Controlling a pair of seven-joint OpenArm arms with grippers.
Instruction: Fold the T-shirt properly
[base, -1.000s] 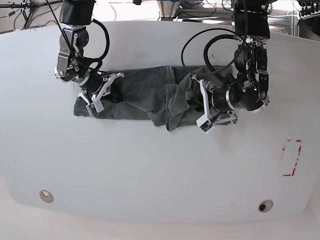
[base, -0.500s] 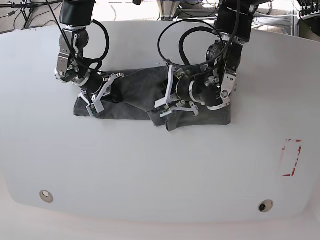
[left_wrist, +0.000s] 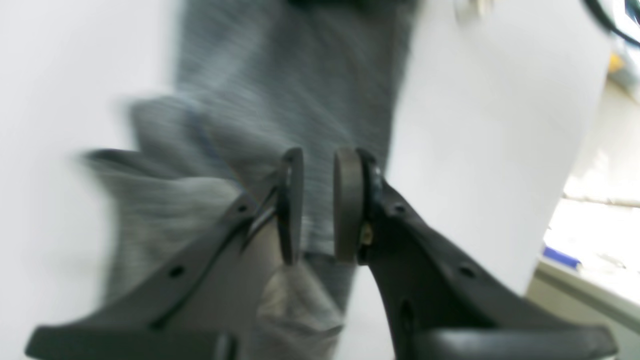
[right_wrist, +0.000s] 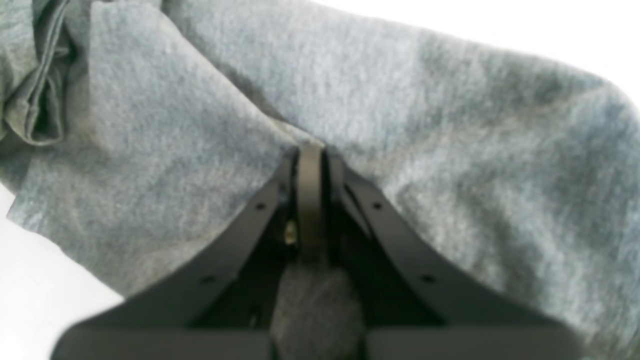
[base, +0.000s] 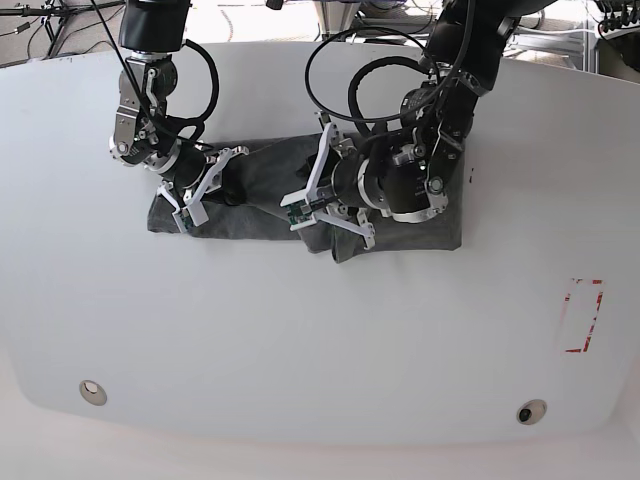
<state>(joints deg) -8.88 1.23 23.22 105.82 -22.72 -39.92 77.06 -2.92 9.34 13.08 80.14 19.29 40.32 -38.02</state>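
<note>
Right claw (right_wrist: 310, 165) pinched tight on the T-shirt (base: 270, 185), left claw (left_wrist: 320, 205) slightly parted over the fabric on the white surface (base: 300, 340).

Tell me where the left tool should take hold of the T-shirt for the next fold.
Probably the bunched flap of the T-shirt at its front middle edge, beside the left tool. It stands up in loose folds there, so a thin lip is free to pinch. Come down from above, jaws across the edge. The right tool is shut on the far end, so the cloth should stay anchored.
</note>
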